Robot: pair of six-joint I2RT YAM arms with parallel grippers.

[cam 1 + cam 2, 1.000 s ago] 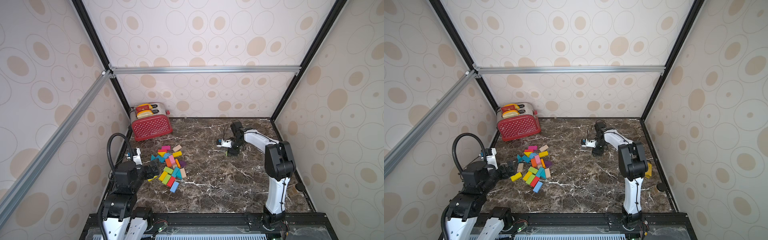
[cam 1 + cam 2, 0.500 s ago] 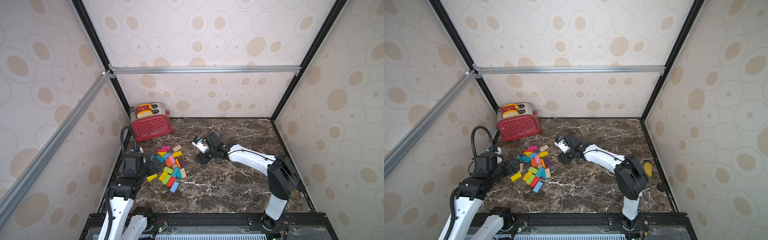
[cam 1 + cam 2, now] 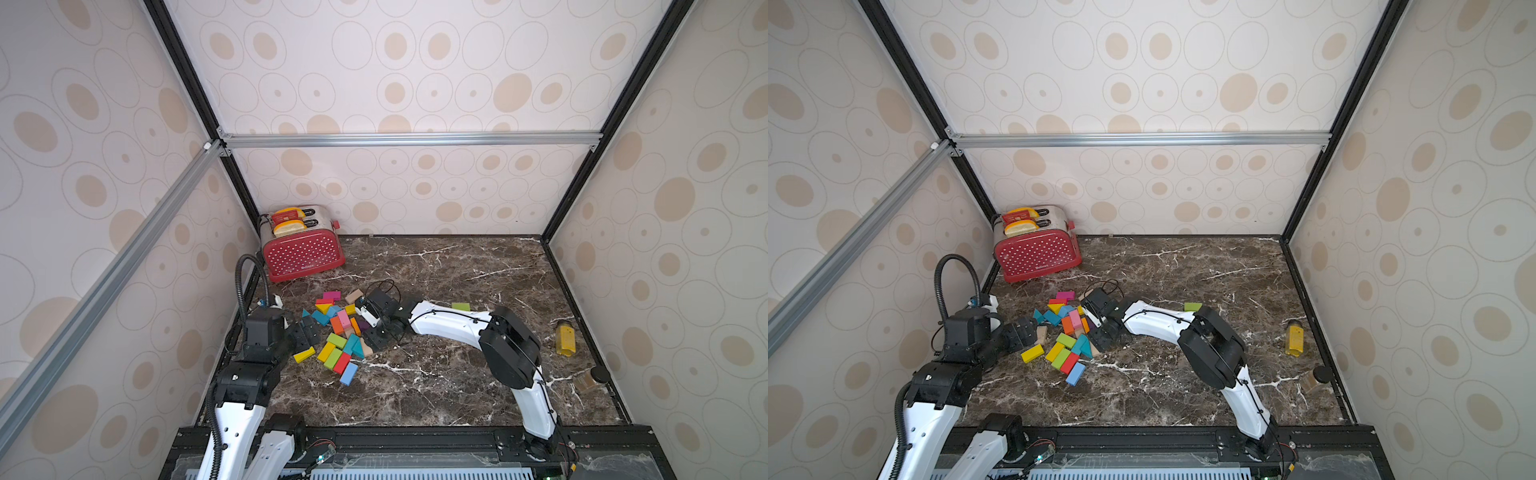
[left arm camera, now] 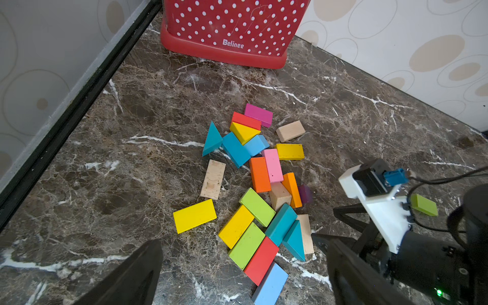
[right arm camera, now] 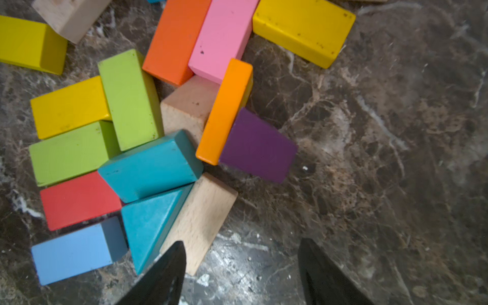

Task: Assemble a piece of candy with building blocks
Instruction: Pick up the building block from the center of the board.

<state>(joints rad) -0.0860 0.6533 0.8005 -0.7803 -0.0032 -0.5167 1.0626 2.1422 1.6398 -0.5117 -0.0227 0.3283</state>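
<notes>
Within the last second the right arm has swung from the table's far middle over to the pile, while the left arm has stayed nearly still at the pile's left.

The marble table (image 3: 457,374) is polished and slick, and the toaster (image 3: 303,253) has a glossy red shell with white dots. The building blocks (image 3: 340,332) lie jumbled left of centre in both top views. They are hard, smooth-painted bricks and wedges.

The right gripper (image 5: 241,245) hovers at the pile's right edge, its jaws apart and empty. The left gripper (image 4: 236,239) is spread wide, also empty.

A lone green brick (image 3: 460,306) lies apart, right of the pile.

The step looks like choosing the next piece. The outlying purple block (image 5: 258,146) is probably the best pick, taken across its narrow faces with a straight descent. The bare-wood brick (image 5: 200,219) touches a teal wedge (image 5: 148,224), so nudging it would likely slide its neighbours.
</notes>
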